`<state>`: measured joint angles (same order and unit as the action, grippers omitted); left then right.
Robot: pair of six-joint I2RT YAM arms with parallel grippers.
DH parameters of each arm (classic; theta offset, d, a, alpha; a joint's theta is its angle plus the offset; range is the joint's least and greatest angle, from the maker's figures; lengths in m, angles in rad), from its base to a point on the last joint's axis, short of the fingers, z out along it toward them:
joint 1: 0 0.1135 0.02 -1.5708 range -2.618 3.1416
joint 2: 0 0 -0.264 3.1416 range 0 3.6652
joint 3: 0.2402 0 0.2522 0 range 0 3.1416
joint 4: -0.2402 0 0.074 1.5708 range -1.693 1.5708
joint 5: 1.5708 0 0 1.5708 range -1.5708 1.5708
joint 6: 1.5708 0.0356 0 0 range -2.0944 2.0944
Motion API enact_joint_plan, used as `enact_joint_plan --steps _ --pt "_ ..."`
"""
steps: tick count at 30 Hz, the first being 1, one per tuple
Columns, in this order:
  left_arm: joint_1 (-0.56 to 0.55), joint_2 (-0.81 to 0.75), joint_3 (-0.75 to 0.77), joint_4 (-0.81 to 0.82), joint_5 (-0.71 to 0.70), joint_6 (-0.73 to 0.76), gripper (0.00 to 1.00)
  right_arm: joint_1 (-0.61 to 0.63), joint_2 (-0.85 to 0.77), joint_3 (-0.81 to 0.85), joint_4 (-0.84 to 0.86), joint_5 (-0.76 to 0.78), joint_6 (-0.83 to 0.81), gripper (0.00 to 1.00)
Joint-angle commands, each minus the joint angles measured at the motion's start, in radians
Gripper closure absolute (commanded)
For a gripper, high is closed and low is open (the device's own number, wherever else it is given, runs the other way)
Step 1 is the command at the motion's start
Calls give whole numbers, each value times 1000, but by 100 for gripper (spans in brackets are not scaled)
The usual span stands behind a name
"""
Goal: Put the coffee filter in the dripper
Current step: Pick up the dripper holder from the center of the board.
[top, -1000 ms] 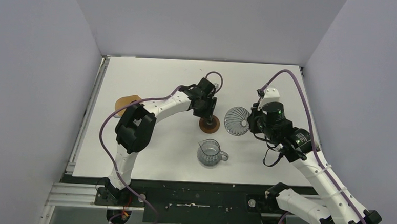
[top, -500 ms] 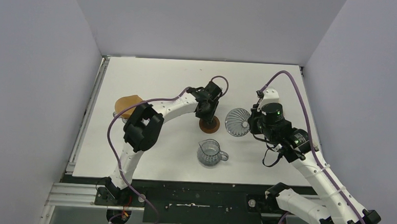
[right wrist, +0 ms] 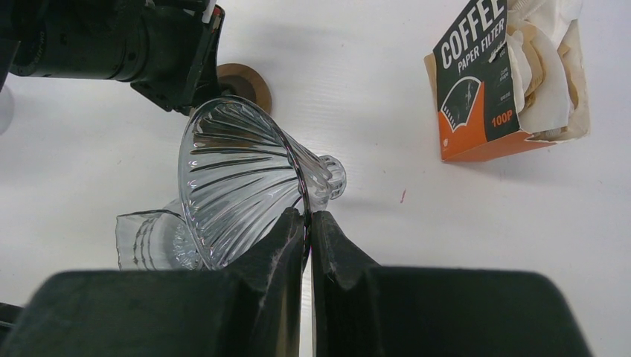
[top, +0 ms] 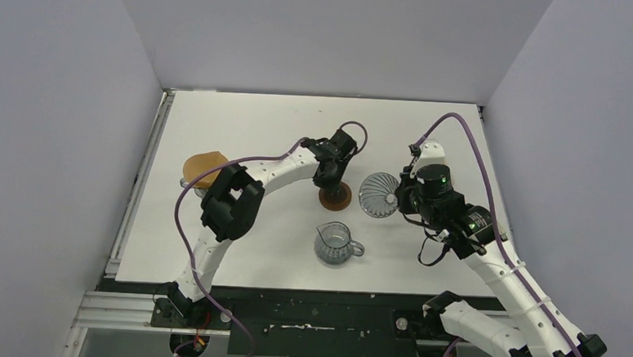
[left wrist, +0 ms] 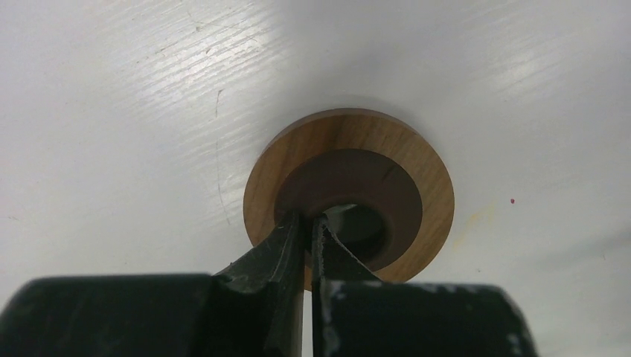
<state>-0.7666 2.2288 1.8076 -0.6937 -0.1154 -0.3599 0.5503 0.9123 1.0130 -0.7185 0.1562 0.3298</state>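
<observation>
Holds tilted dripper (right wrist: 231, 178) by its rim in clamped right gripper (right wrist: 306, 216), right of table (top: 242, 125) centre; pinches brown ring collar (left wrist: 417, 186) in clamped left gripper (left wrist: 306, 222). Leaves coffee filter (right wrist: 554, 74) unplaced in its box (right wrist: 476, 82) on table's right side

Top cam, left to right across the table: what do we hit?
tan-brown paper piece → wooden ring → dripper. I skipped the glass jug: it sits nearer the arms, level with the ring in left-right terms.
</observation>
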Motion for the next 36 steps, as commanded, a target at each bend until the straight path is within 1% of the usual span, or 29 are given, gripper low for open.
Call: enact_joint_plan --steps 1,12,19,26,30,33,36 --pt "-4 31 30 -20 -9 18 100 -6 -31 -4 72 8 22 100" --pt "0 -64 -17 -11 -16 29 100 -10 -7 1 78 -7 66 100" --pt "25 -133 -60 11 -19 29 100 -44 19 -21 109 -35 116 100" --pt "51 -206 -96 19 -23 35 100 -138 60 -54 158 -148 155 100" --pt "73 -257 -120 31 -18 35 100 -204 88 -81 206 -251 171 100" --pt "89 -295 -130 37 -15 35 100 -284 108 -117 247 -345 183 100" --pt "107 -340 -144 46 -5 29 100 -338 114 -151 292 -412 201 100"
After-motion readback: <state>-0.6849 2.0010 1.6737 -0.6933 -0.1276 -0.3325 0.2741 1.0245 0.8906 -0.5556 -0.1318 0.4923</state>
